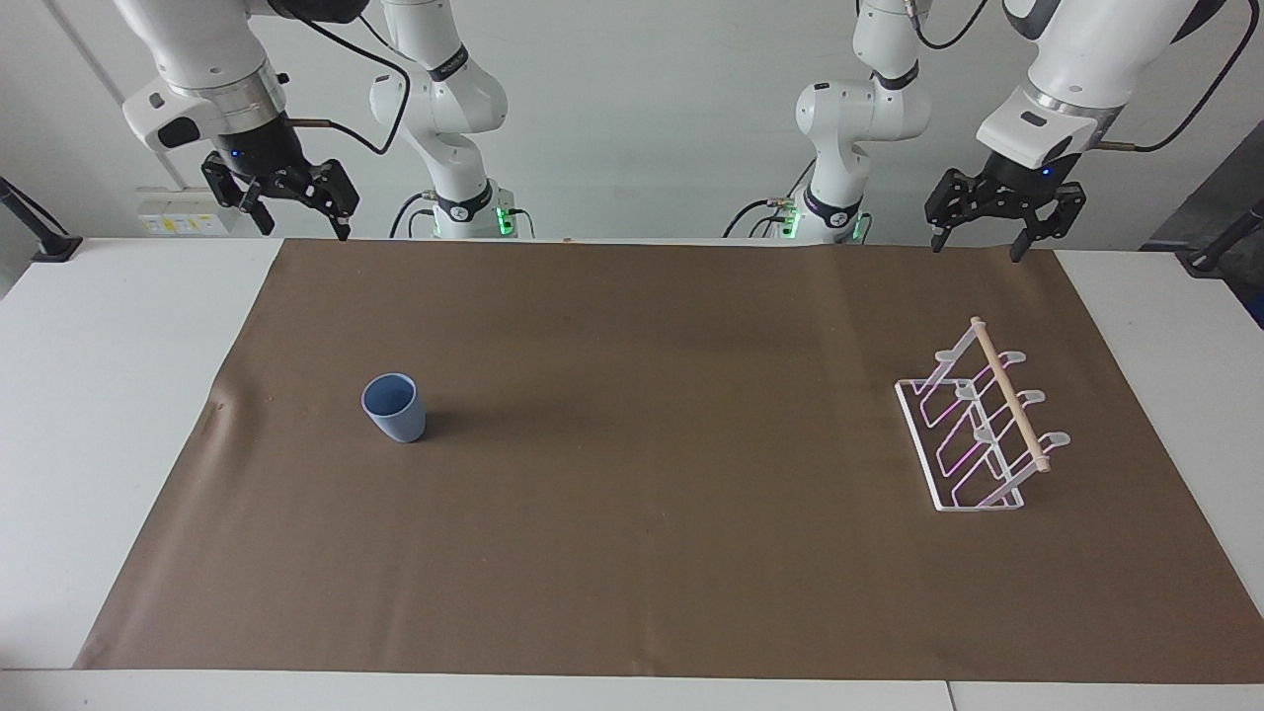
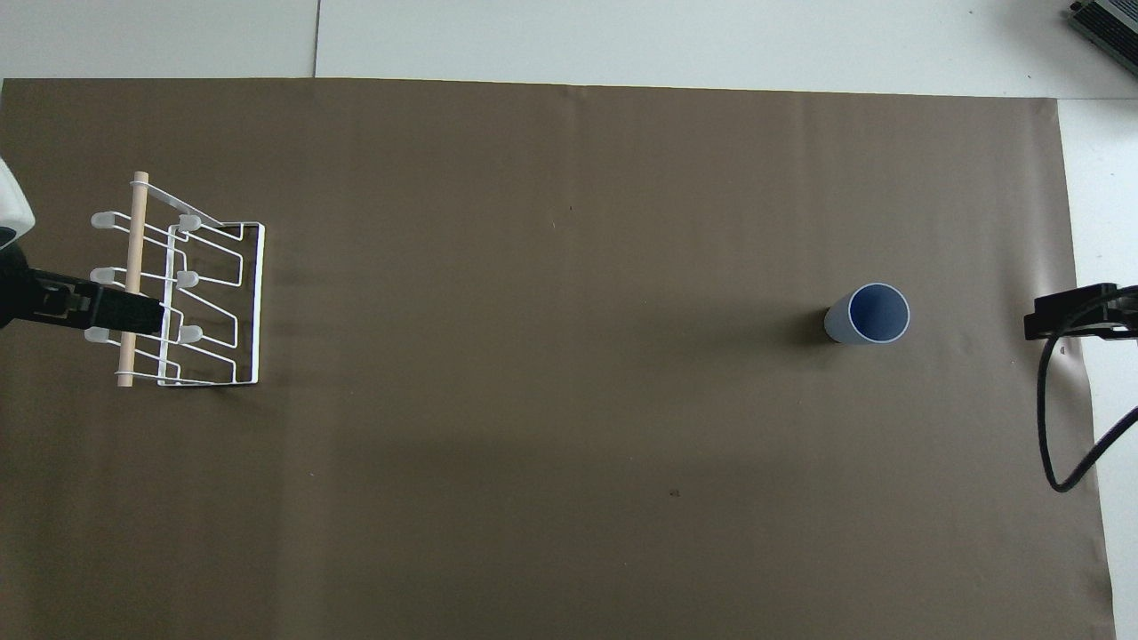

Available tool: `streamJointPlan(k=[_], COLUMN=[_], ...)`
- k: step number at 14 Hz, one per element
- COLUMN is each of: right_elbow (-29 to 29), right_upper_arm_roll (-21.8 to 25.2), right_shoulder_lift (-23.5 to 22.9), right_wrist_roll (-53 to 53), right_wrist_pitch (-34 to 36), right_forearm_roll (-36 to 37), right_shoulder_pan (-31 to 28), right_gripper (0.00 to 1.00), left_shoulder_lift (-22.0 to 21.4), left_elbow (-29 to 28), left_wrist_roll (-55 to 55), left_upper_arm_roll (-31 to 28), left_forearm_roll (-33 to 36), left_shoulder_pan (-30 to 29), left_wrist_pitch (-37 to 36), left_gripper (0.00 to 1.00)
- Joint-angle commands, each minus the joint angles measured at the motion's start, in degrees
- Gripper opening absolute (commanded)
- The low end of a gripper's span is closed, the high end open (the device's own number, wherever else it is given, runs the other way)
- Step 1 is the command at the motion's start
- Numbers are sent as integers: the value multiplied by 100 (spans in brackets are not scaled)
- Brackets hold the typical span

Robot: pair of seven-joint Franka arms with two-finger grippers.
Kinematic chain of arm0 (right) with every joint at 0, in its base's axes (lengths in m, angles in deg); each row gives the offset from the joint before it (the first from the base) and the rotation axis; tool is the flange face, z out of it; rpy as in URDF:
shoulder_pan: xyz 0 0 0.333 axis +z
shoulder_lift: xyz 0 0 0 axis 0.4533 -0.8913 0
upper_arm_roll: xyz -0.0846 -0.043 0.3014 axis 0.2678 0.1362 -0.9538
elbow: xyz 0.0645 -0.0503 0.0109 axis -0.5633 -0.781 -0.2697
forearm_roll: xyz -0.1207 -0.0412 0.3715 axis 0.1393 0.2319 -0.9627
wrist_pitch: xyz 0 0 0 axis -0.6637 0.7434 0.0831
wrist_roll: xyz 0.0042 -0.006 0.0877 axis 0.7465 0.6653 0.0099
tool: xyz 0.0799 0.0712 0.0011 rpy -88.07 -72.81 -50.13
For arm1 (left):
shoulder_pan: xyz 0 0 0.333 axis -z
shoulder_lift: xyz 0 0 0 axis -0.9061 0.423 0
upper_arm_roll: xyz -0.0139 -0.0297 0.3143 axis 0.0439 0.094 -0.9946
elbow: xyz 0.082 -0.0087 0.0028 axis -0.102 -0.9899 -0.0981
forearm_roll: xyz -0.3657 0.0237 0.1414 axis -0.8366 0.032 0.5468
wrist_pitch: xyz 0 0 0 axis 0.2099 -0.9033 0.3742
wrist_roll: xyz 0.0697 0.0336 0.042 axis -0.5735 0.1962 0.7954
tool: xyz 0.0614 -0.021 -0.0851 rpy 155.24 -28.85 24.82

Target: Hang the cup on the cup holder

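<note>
On the brown mat (image 1: 632, 553), toward my right arm's end of the table, the cup (image 1: 395, 408) stands upright with its mouth open to the ceiling. Its long axis is vertical, and its body becomes narrower toward the base. Inside the cup I see only its blue bottom; it holds nothing.

Well apart from it, toward my left arm's end of the table, the cup holder (image 1: 978, 434) rests on its flat base frame. Its long axis, which follows the wooden rod (image 1: 1007, 393) across the top, runs from nearer to me toward farther from me. The slanted prongs rise from the base frame up to the rod, away from the cup. No cup hangs on any prong.

My right pincer (image 1: 296, 219) hangs in the air above the mat, about midway between its near and far edges, at the cup's end. Its two fingers stand wide apart and hold nothing.

My left pincer (image 1: 976, 239) hangs also in the air, above the mat, about midway between the same edges, at the holder's end. It is spread wide too, and it is empty.
</note>
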Motion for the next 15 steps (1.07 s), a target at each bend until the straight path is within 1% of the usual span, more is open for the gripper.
streamJointPlan(k=[1, 10, 15], right_elbow=[-78, -157, -183], right_upper_arm_roll=[-17, -17, -17], right_shoulder_lift=[49, 76, 93], right_wrist_roll=[-18, -27, -27], right_wrist_pitch=[-112, -112, -121], right_forearm_roll=[-134, -134, -134], right_shoulder_pan=[-87, -96, -104], right_gripper=[100, 100, 100], left_shoulder_lift=[-90, -99, -99], left_elbow=[-92, -92, -92], left_wrist_roll=[0, 8, 8], left_upper_arm_roll=[-22, -31, -31], left_forearm_roll=[44, 45, 45], left_shoulder_pan=[6, -11, -169], left_wrist_pitch=[-16, -103, -104], left_gripper=[100, 100, 100])
